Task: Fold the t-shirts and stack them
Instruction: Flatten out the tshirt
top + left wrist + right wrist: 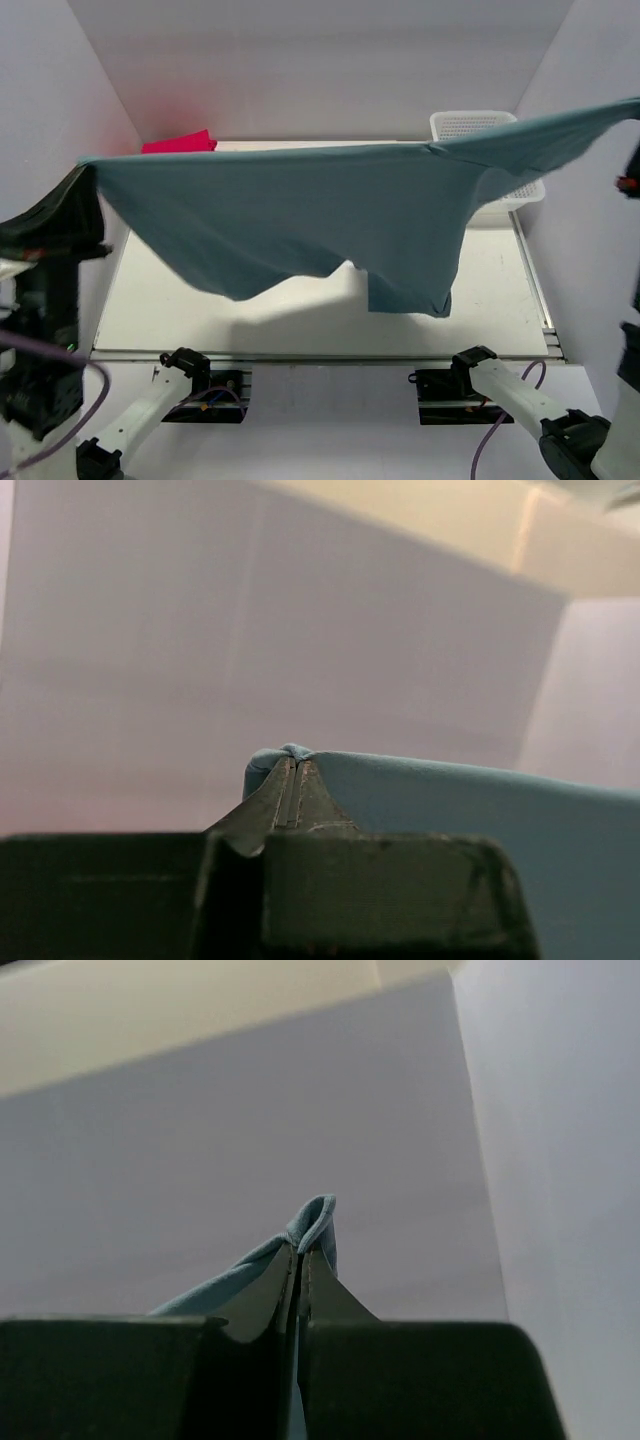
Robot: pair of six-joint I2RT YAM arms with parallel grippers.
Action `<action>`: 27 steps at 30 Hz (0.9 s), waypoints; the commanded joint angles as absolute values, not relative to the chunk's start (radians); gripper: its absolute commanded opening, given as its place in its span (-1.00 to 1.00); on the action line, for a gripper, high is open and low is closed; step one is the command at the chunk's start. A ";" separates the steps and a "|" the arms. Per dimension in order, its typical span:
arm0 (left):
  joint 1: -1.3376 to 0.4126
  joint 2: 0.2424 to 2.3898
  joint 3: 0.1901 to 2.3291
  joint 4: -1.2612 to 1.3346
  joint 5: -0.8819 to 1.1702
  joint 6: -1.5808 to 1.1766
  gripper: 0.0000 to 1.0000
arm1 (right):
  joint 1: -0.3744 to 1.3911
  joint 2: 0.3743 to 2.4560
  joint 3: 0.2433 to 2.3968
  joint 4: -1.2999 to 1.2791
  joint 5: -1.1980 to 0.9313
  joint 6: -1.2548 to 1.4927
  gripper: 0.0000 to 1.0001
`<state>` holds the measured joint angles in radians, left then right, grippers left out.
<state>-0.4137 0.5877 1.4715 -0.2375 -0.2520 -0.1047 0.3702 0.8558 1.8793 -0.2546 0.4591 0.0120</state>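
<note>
Two arms hold one large dusty teal-blue cotton t-shirt [300,210] stretched in the air above the pale flat table [200,310], and it blocks much of what lies behind it. A white plastic mesh basket [470,125] stands at the far right corner, its front half hidden by the cloth. A bright magenta-pink t-shirt [180,142] lies at the far left corner, just showing over the teal top edge.

The teal fabric looks soft and matte. Its upper edge is pulled nearly straight, while the lower edge sags in uneven folds, deepest right of centre, casting a shadow on the table. Its long axis runs left to right, rising a little toward the right.

The left gripper [292,770] is pinched tight on a small bunched corner of the teal cloth. The right gripper [302,1260] is likewise clamped on a folded bit of its edge.
</note>
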 commanded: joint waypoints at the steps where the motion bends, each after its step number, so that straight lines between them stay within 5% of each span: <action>1: -0.402 0.561 1.566 -0.259 -0.140 -0.078 -1.00 | 0.364 0.822 2.023 -0.273 0.341 -0.018 -1.00; 15: -0.393 0.620 1.691 -0.328 -0.024 -0.106 -1.00 | 0.362 0.750 1.994 -0.146 0.288 -0.049 -1.00; 27: -0.402 0.922 1.326 -0.178 -0.445 -0.133 -1.00 | 0.362 1.084 1.474 0.164 0.549 -0.130 -1.00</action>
<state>-0.4015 0.8040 1.4124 -0.1768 -0.2543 -0.1211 0.3660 0.9989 1.5864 0.0578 0.4362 -0.0952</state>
